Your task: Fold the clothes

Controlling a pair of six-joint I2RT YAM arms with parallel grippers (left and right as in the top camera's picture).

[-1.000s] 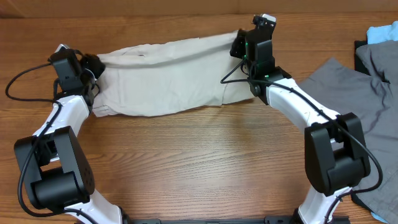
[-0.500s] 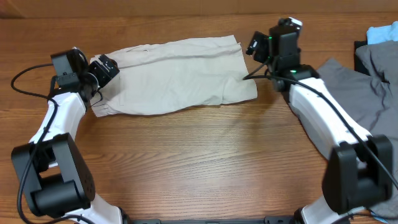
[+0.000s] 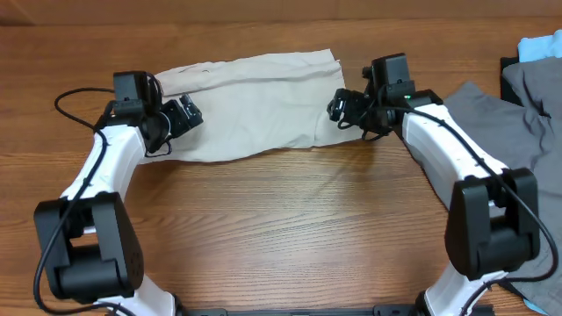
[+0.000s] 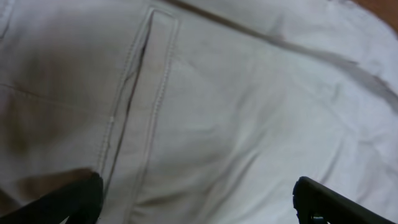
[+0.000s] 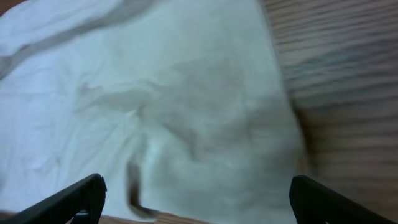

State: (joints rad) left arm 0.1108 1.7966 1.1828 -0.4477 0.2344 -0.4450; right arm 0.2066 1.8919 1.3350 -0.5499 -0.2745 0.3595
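Cream shorts [image 3: 255, 105] lie folded lengthwise across the far middle of the table. My left gripper [image 3: 183, 114] hovers open over their left end, near a pocket seam [image 4: 140, 106], with nothing between its fingers. The left wrist view is filled by the shorts [image 4: 249, 124], and my left gripper [image 4: 198, 199] shows only dark fingertips at the bottom corners. Over the right end of the cloth my right gripper [image 3: 341, 107] is open and empty. The right wrist view shows the shorts [image 5: 174, 112], with their edge ending on bare wood, and my right gripper [image 5: 199, 199] spread wide.
A grey garment [image 3: 514, 132] lies spread on the table's right side, close behind the right arm. A light blue garment [image 3: 537, 46] sits at the far right corner. Bare wooden table [image 3: 290, 228] stretches in front of the shorts.
Both grippers have let go of the shorts and opened. The left one swung right over the left end; the right one drew back, then returned over the right end. The cloth now lies flat.
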